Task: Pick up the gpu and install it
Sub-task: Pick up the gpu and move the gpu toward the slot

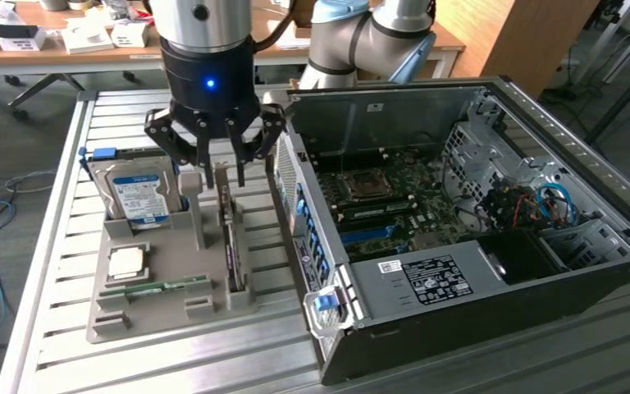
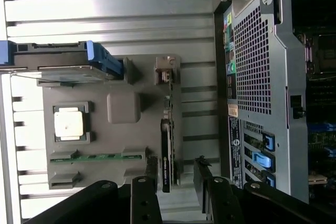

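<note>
The gpu is a thin dark card standing on edge in a slot of the grey holder, on the side nearest the computer case. My gripper hangs above the card's middle, open, with one black finger on either side of the card's line. In the wrist view the gpu runs between the two fingertips of the gripper, with a gap on each side. Nothing is held.
The holder also carries a silver hard drive upright, a square processor and a green memory stick. The open computer case lies at the exterior view's right, motherboard exposed. Slatted metal table underneath.
</note>
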Tool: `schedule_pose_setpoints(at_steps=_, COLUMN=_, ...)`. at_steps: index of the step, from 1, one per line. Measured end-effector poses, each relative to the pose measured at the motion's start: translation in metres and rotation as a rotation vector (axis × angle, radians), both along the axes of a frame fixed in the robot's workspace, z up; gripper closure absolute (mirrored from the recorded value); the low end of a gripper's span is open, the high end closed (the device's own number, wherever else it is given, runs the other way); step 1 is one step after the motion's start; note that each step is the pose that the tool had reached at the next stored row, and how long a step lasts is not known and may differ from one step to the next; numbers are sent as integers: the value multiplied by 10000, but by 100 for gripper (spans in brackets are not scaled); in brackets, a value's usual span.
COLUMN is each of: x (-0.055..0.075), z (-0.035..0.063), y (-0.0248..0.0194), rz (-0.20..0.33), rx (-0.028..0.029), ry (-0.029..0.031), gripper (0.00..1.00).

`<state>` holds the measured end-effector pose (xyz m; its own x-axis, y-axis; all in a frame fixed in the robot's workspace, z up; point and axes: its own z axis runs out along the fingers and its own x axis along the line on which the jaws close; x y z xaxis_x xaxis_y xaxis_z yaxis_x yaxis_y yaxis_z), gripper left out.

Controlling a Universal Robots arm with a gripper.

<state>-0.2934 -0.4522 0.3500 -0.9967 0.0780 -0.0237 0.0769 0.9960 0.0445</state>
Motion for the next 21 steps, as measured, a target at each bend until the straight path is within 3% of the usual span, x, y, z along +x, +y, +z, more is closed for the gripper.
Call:
schedule_pose_setpoints(at_steps=4, x=-1, z=-14, y=-7, rz=-2, rx=1, ry=-2, gripper=59)
schedule_pose_setpoints(at_steps=21, x=0, z=-287, y=-13, rz=0, rx=-2, ry=1, gripper=59)
